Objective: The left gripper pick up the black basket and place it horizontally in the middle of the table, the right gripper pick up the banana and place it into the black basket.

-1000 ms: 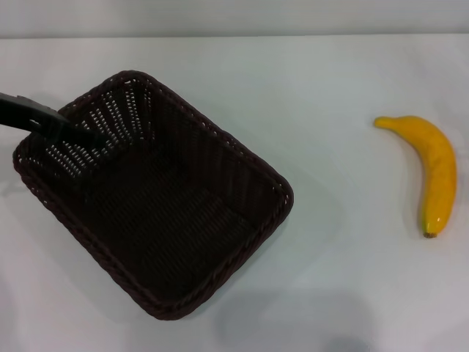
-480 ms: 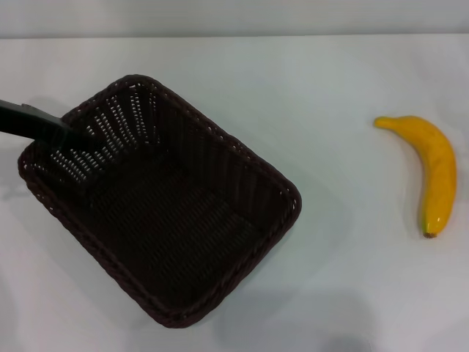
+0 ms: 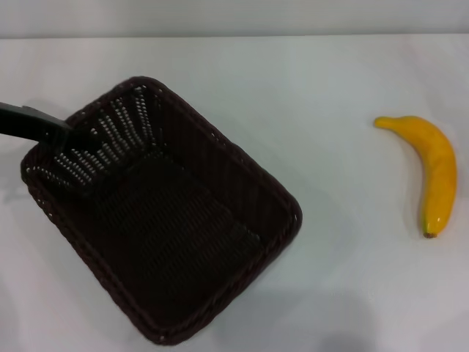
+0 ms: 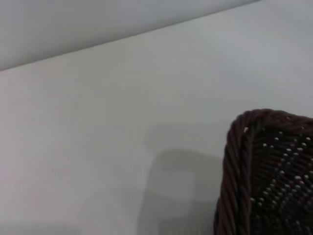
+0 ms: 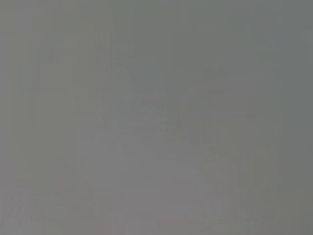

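The black basket (image 3: 172, 220) lies at an angle on the left half of the white table (image 3: 322, 81). My left gripper (image 3: 67, 134) reaches in from the left edge and is closing on the basket's far-left rim. A corner of that rim shows in the left wrist view (image 4: 239, 161). The yellow banana (image 3: 434, 170) lies on the table at the far right, well apart from the basket, with its dark tip toward me. The right gripper is out of view, and the right wrist view shows only plain grey.
Bare white tabletop (image 3: 337, 279) lies between the basket and the banana. A pale wall (image 3: 234, 16) runs behind the table's far edge.
The basket has shifted a little to the right and toward me along with my left gripper, and its near end has dropped lower in the view. The banana has not moved.
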Tool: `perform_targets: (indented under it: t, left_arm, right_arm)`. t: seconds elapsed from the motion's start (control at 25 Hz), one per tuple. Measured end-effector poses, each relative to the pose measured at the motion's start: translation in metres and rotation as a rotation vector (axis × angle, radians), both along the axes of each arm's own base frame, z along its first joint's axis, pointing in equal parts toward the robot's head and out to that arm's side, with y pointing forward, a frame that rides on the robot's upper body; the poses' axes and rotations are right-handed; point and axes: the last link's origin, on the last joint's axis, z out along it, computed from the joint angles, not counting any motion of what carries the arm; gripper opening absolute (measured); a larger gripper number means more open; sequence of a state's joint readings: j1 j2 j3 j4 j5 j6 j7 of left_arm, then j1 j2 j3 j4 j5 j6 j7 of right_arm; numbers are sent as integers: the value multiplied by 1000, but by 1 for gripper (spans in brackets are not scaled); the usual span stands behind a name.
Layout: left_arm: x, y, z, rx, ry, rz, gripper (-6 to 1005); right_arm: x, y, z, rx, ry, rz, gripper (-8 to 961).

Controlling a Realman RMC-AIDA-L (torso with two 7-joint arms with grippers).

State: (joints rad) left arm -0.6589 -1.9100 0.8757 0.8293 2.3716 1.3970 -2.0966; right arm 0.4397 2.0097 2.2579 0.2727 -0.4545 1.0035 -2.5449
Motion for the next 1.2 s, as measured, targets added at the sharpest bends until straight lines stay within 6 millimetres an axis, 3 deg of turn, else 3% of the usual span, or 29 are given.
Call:
perform_targets:
  t: [0.2, 0.48, 0.8, 1.0, 1.2]
  left_arm:
    - [1, -2, 0, 58, -97, 19, 315]
    - [3, 2, 15, 158, -253, 143, 266]
    - [8, 12, 44, 195, -330, 377, 191]
    - [15, 15, 54, 181, -365, 506, 186]
    - [15, 14, 50, 171, -407, 637, 187]
  right_arm:
    - [-7, 7, 7, 13, -22, 24, 842]
    - [-5, 13, 36, 44, -63, 40, 842]
    - [-7, 19, 65, 67, -109, 61, 842]
    - [-7, 22, 74, 78, -130, 60, 842]
    - [-12, 26, 77, 83, -149, 72, 842]
